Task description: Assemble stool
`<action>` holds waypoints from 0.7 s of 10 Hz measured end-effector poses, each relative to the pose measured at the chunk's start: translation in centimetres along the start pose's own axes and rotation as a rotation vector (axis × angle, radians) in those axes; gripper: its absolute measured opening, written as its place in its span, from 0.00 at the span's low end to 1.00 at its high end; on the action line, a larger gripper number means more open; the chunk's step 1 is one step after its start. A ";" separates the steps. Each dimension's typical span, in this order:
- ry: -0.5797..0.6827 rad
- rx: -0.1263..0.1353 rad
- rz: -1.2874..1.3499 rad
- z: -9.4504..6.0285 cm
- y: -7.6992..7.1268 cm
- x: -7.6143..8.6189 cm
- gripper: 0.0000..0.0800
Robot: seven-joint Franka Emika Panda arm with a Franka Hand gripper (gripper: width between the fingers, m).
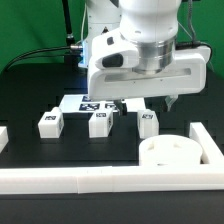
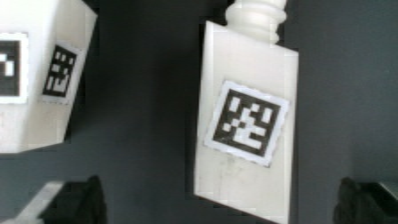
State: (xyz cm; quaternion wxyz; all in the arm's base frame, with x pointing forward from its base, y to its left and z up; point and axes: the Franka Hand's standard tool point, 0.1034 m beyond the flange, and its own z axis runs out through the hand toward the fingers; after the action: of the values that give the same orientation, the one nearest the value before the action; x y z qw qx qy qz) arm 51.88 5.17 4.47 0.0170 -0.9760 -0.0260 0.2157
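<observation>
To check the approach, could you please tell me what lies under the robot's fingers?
A tagged stool leg lies on the black table below the open fingers, untouched; a second leg lies beside it. Both undersides are hidden.

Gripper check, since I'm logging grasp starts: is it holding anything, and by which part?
Nothing is held. The gripper is open, straddling one stool leg without touching it; dark gaps show on both sides.

White legs (image 1: 97,123) carry black-and-white square tags (image 2: 249,122); the seat (image 1: 165,153) is white, the table (image 1: 60,150) black.
</observation>
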 end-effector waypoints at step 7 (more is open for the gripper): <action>-0.513 0.012 0.007 1.9 -0.8 -0.4 0.81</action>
State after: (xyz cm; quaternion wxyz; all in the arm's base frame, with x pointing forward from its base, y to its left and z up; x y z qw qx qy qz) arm 50.65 5.97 2.95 0.0151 -0.8893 -0.0247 0.4565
